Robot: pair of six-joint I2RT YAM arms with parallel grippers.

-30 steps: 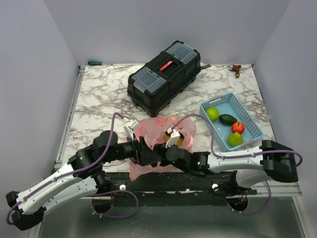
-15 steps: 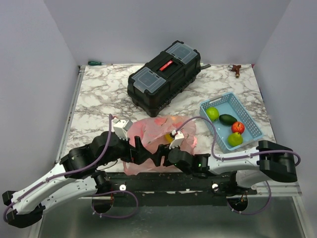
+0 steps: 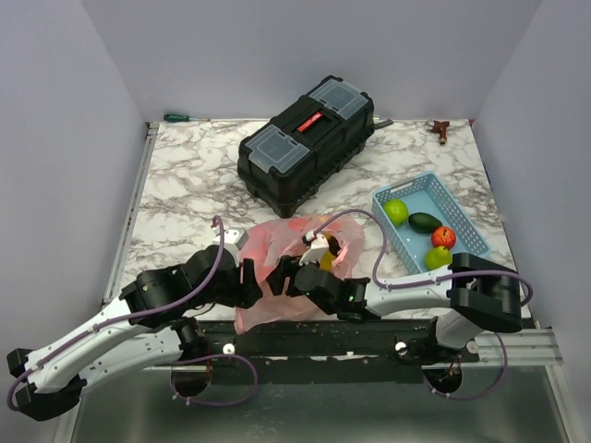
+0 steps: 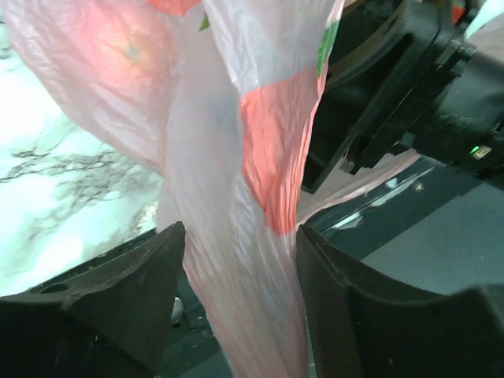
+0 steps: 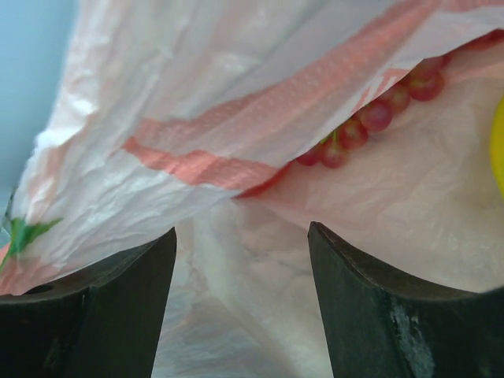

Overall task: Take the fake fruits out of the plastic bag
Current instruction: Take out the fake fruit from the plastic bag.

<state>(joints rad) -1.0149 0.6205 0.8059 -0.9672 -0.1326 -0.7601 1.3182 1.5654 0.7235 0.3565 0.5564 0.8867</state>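
Jaws of the left gripper [image 4: 240, 240] stand well apart. A loose vertical fold of the plastic bag [image 4: 260, 157] hangs in the gap and brushes both fingers [image 4: 118, 299]. The film is not squeezed flat, so no firm pinch is seen. Beyond the tips, a reddish-orange round fruit [image 4: 118, 47] shows through the film. Right gripper [image 5: 242, 244]: jaws wide, nothing held, with bag film ahead of and between the tips. Grape bunch [image 5: 370, 118] lies ahead of this gripper's finger on the right of the wrist view, tucked under a lifted flap of bag. The edge of a yellow fruit [image 5: 498, 146] shows further out on that side. Top view: the two grippers face each other at the bag, which lies on the marble table [image 3: 185, 175]. Four fruits [image 3: 425, 221] sit in the blue basket [image 3: 459, 214], well apart from both jaws. Black toolbox [image 3: 309, 138] stands beyond the bag.
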